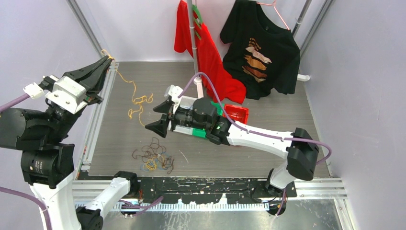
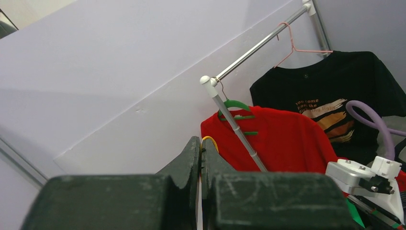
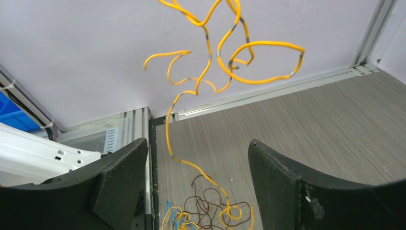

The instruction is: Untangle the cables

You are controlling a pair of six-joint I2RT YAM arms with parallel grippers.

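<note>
Top view: left gripper (image 1: 106,60) raised, fingers pressed together on the end of a thin yellow wire cable (image 1: 136,99). The strand's long axis runs down from it to a loose heap of brown, blue and yellow wires (image 1: 154,155). Right gripper (image 1: 151,119) is spread, nearer mid-strand.

Left wrist: left gripper (image 2: 200,143) pinches the yellow loop (image 2: 210,140).

Right wrist: right gripper (image 3: 197,146) wide open; strand (image 3: 167,134) hangs ahead, heap (image 3: 206,211) below. Likely next: grip mid-strand.

A kinked yellow cable (image 1: 137,100) trails up from the brown, blue and yellow tangle (image 1: 154,155).
</note>
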